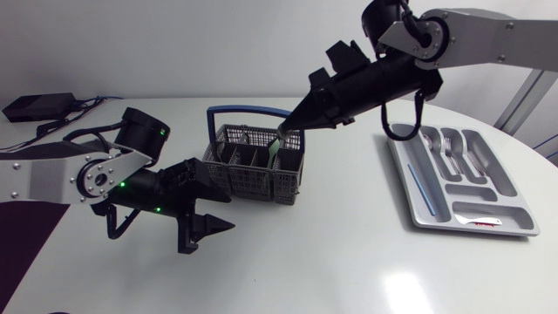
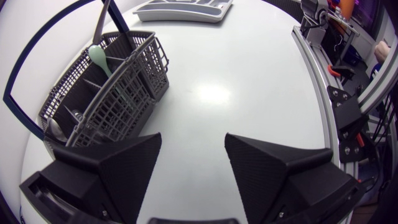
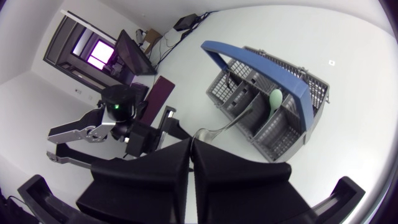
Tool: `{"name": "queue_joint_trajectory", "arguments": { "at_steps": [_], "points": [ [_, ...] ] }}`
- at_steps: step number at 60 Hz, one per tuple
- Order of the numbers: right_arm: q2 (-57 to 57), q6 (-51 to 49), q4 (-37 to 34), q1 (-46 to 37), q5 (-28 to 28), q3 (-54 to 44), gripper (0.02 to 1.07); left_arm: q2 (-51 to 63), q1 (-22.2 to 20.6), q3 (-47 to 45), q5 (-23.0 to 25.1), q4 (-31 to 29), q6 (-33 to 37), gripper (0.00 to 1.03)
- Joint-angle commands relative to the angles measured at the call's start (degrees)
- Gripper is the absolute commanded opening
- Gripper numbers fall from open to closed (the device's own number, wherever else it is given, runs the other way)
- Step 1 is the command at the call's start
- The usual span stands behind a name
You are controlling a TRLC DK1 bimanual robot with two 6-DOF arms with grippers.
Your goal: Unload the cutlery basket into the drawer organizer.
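Two grippers, one basket, one organizer, on a white table (image 1: 349,262).

1. Cutlery basket (image 1: 257,166): grey mesh, blue hoop handle (image 1: 248,111) upright over it, standing mid-table and well apart from every table edge. A pale green spoon (image 3: 275,99) stands in a compartment; dark and metal pieces show in others.

2. Right gripper (image 1: 286,133): enters from the upper right and is poised over the basket's rim on the organizer side. Its fingers are pressed together, pinching the end of a silver utensil (image 3: 224,126) whose other end hangs free above the basket.

3. Left gripper (image 1: 228,212): low over the table, just beside the basket's near left corner. Its fingers are spread wide with only bare tabletop between them, and open surface runs ahead of it in the left wrist view.

4. Drawer organizer (image 1: 410,187): grey tray lying near the table's right edge. It holds forks (image 1: 447,148) in an upper slot, a knife (image 1: 479,223) in the cross slot at its near end, and a thin blue item (image 1: 420,185) in the long slot on the basket side. A broad strip of bare table separates it from the basket.
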Motion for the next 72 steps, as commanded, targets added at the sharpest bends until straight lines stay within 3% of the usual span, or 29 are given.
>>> {"name": "queue_joint_trajectory", "arguments": {
  "at_steps": [1,11,17,22,36,50,60,72],
  "points": [
    [-1.5,-2.7,-4.3,-1.1,-2.6,2.0,0.09,-1.0,-1.0,-1.7,0.0,0.0,-0.9,0.72],
    [-3.7,-9.2,-14.3,-3.4,-4.4,2.6,0.09,-1.5,-1.9,-1.7,-0.8,0.0,-1.5,0.72],
    [-5.8,-16.8,-23.9,-7.0,-3.4,1.8,0.09,-2.2,-2.0,-1.7,-1.1,0.0,-1.8,0.72],
    [-7.6,-22.0,-29.8,-9.7,0.4,0.0,0.09,-2.6,-2.0,-1.8,-1.2,0.0,-1.9,0.72],
    [-14.6,-30.3,-37.6,-21.8,10.6,-7.4,0.09,-2.7,-3.1,-1.4,-1.7,0.0,-2.5,0.72],
    [-18.1,-34.3,-37.5,-35.9,23.3,-12.3,0.1,-2.7,-4.1,-1.1,-1.9,0.0,-2.7,0.72],
    [-18.2,-27.3,-29.3,-45.9,32.5,-14.7,0.08,-3.3,-4.2,-1.3,-1.9,0.0,-2.5,0.72],
    [-14.6,-26.3,-20.1,-52.4,37.1,-18.9,0.08,-4.1,-3.9,-1.6,-1.8,0.0,-2.3,0.72]
  ]
}}
